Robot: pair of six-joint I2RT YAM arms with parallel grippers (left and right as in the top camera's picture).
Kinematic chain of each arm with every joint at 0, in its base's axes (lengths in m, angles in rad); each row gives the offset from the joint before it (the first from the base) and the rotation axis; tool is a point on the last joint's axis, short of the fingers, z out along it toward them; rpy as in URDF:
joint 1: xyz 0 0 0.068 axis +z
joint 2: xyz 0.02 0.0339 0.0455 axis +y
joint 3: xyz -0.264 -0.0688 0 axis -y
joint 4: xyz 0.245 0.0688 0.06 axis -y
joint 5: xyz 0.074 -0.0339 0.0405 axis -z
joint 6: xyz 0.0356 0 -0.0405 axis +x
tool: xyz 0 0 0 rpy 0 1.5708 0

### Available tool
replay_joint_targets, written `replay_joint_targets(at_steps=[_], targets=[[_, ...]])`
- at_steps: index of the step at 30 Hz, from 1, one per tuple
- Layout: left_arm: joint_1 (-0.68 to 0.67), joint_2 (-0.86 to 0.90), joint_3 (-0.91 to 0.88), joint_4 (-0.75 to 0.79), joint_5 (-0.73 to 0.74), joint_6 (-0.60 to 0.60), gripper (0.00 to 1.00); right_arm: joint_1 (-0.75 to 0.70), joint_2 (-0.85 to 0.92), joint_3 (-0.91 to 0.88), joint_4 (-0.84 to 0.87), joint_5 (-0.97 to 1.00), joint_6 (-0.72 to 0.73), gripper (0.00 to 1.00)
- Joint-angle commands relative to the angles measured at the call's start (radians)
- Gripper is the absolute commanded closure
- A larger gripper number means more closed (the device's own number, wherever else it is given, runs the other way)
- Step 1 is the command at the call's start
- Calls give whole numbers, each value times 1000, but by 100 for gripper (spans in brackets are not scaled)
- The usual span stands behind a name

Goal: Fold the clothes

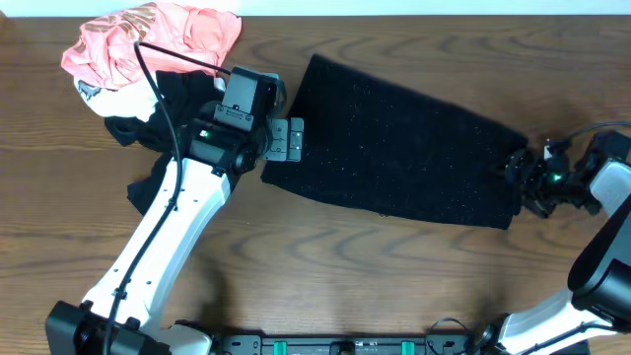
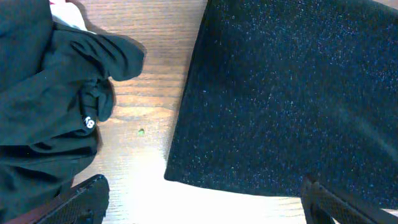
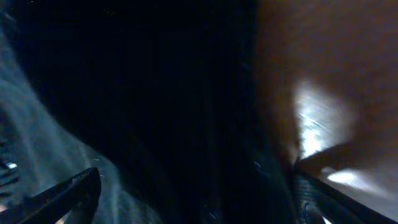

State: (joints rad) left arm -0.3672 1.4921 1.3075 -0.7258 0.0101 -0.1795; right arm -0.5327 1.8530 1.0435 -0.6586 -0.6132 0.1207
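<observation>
my left hand (image 1: 294, 139) hovers spread apart over the left edge of the black speckled knit cloth (image 1: 394, 138); my right hand (image 1: 519, 182), also apart, meets its right edge.

Garments spread flat: one, the black speckled cloth (image 1: 394, 148).

Garments heaped at the left: three counted by colour.
- one pink garment (image 1: 148, 44)
- one white piece (image 1: 123, 99)
- one black garment (image 1: 192, 96); whether this dark mass is a single item or several cannot be told

Robot arms: two, left arm (image 1: 168, 227) and right arm (image 1: 601, 256).

Grippers: two, left gripper (image 1: 288, 139) and right gripper (image 1: 518, 176), with two fingers on each.

Table (image 1: 325, 266): one.
</observation>
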Motion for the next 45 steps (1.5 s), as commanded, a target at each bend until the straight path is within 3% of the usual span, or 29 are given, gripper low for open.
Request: replay_joint_targets(at_steps=[1,8,12,16,18,21,30,37,45], targets=[[4,-9,6,-6,-23,3,2,-3,95,-23,12,-24,-22,4],[4,-9,6,-8,-22,3,2,2,197,-23,54,-90,-23,7],[4,-9,6,-7,-22,3,2,7,227,-23,84,-102,-26,32],[4,-9,6,-7,-22,3,2,5,227,-18,98,-102,-33,72],[4,-9,6,-7,-22,3,2,3,227,-10,99,-102,-32,85],[4,-9,6,-7,-22,2,2,0,227,23,90,-112,-32,94],[4,-9,6,-11,-21,-17,2,-29,227,297,-109,-128,-79,97],[-1,-9,6,-11,-18,-44,2,-47,227,554,-296,-124,-139,90],[-5,-9,6,-3,-18,-63,2,53,227,688,-467,-108,-227,87]])
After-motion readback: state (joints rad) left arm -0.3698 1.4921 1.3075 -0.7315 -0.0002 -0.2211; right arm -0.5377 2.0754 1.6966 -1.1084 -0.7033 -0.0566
